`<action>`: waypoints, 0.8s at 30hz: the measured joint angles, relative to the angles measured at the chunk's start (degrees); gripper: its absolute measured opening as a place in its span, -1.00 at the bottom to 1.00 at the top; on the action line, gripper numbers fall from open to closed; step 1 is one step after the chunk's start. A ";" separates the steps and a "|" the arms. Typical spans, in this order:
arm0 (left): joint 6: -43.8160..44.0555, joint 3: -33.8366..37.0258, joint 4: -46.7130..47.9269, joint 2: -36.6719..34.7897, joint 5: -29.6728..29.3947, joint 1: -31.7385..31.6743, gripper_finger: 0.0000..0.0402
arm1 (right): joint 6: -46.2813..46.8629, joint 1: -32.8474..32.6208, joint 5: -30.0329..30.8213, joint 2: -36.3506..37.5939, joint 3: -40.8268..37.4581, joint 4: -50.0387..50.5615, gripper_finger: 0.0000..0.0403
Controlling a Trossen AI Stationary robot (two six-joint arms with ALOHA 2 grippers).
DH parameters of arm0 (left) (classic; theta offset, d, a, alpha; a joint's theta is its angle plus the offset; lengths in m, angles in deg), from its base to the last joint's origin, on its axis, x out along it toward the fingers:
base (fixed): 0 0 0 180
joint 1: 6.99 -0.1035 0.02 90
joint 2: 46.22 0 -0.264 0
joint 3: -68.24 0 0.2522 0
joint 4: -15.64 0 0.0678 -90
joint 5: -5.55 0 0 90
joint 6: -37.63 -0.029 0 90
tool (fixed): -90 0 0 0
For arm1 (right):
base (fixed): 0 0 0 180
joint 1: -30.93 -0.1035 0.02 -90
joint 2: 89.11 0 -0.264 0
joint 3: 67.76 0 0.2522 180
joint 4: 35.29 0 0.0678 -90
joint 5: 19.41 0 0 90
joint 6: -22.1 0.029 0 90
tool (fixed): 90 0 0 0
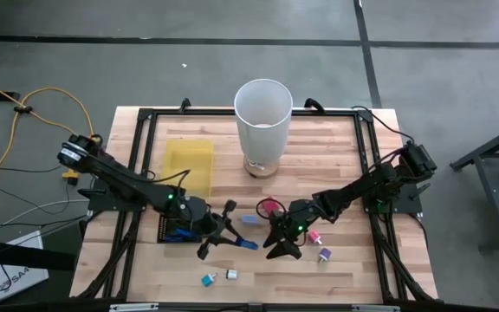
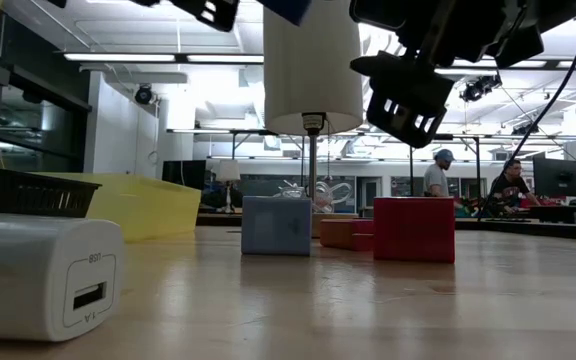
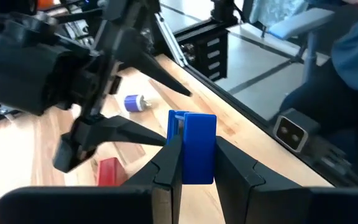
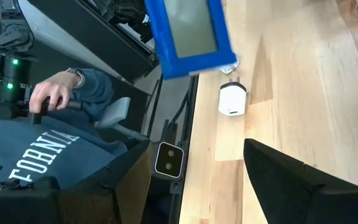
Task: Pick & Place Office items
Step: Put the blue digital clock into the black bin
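Office items lie scattered on the wooden table [image 1: 345,173]: pink pieces [image 1: 269,208] [image 1: 315,237], a purple one [image 1: 324,255], a light blue one [image 1: 249,220], a teal one [image 1: 207,279] and a white charger [image 1: 230,275]. My left gripper [image 3: 194,142] is at the table's middle near the front, shut on a flat blue piece [image 1: 248,244] held in the air. My right gripper [image 1: 278,236] faces it from the right, open, with nothing between its fingers. The low view shows the charger [image 2: 43,275], a light blue block [image 2: 276,225] and a red block [image 2: 413,228] resting on the table. My left gripper pinches the blue piece between its two fingers [image 3: 169,163], one on each of two opposite sides [image 3: 199,168]. The fingers come nearly level from the table's left, slanting a little down. The piece stands out past the fingertips, lifted clear of the table.
A lamp with a tall white shade [image 1: 263,121] stands at the back middle. A yellow tray [image 1: 189,165] and a black mesh tray [image 1: 173,232] lie on the left. A seated person [image 4: 48,143] shows beyond the table's near edge. Bare wood lies at the right and near the front.
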 joint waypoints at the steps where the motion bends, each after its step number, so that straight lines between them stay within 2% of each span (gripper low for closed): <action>1: 0.01 0.00 1.08 -0.56 -0.03 0.31 -0.69 | 0.00 0.00 0.00 0.00 0.00 0.00 0.19; 9: 0.00 0.00 7.44 -3.24 -0.17 1.58 -0.69 | -0.02 0.00 0.02 0.00 0.00 -0.04 0.19; 24: 0.19 0.00 12.99 -3.50 -0.14 3.37 -0.68 | -0.02 0.01 0.04 0.00 0.00 -0.07 0.19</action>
